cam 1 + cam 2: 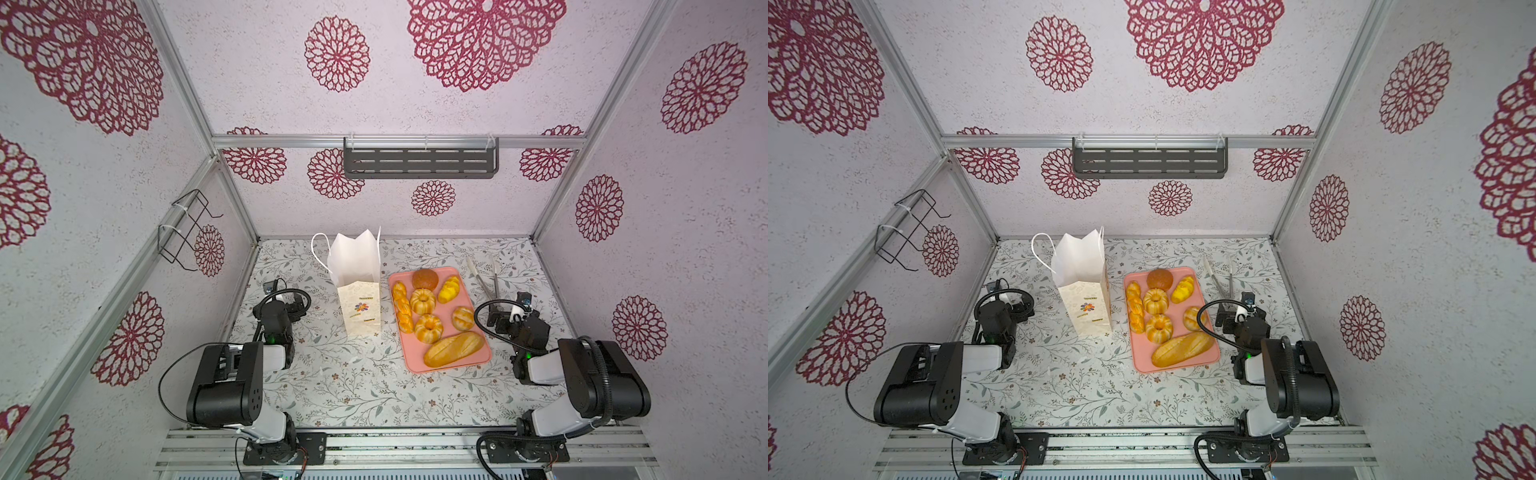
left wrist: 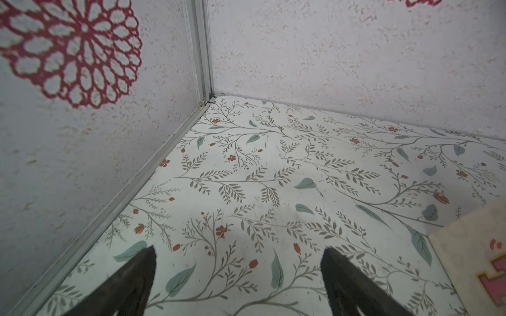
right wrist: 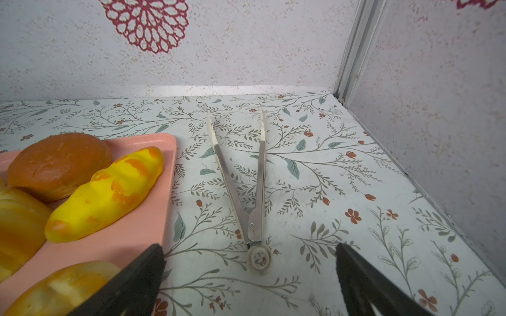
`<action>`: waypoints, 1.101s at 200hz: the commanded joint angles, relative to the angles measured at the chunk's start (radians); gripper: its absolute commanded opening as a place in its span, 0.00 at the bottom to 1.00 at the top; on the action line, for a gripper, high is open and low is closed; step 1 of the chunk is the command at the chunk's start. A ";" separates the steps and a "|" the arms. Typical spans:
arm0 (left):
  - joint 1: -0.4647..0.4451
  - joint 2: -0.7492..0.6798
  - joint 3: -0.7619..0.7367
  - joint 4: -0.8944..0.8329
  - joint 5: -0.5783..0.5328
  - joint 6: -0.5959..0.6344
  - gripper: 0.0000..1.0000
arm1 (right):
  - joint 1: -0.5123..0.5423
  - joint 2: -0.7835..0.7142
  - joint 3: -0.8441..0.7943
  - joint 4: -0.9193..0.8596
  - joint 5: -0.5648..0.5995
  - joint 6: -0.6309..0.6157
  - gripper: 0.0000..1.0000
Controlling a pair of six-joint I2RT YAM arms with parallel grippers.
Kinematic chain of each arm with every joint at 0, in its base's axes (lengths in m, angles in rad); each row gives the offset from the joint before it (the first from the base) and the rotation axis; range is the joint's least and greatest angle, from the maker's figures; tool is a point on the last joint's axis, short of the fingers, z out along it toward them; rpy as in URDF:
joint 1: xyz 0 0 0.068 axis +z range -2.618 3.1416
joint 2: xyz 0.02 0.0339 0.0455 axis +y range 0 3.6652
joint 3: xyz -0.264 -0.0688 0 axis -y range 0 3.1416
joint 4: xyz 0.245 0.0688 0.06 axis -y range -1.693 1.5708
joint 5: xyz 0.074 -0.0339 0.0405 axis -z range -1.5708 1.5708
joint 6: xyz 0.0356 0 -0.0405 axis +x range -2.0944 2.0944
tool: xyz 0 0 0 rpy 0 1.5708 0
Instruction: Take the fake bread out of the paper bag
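I am watching both sets of jaws standing wide open and empty, the left gripper sitting nearer the upright paper bag, its mouth facing up, while the fake bread is lying on the pink tray beside the right gripper.

Glossy golden fake bread on the pink tray, beside the upright, open cream paper bag

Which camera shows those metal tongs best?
The right wrist view: the tongs lie whole and close, open in a V beside the pink tray. Both top views show them small and thin. The left wrist view misses them entirely.
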 commanded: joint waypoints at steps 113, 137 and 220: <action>-0.020 -0.010 0.001 0.044 -0.034 0.032 0.97 | -0.003 -0.012 0.015 0.027 -0.009 -0.009 0.99; -0.020 -0.010 0.003 0.044 -0.035 0.032 0.97 | -0.003 -0.012 0.016 0.027 -0.008 -0.009 0.99; -0.017 -0.010 0.002 0.040 -0.030 0.031 0.97 | 0.016 -0.012 0.014 0.025 0.018 -0.025 0.99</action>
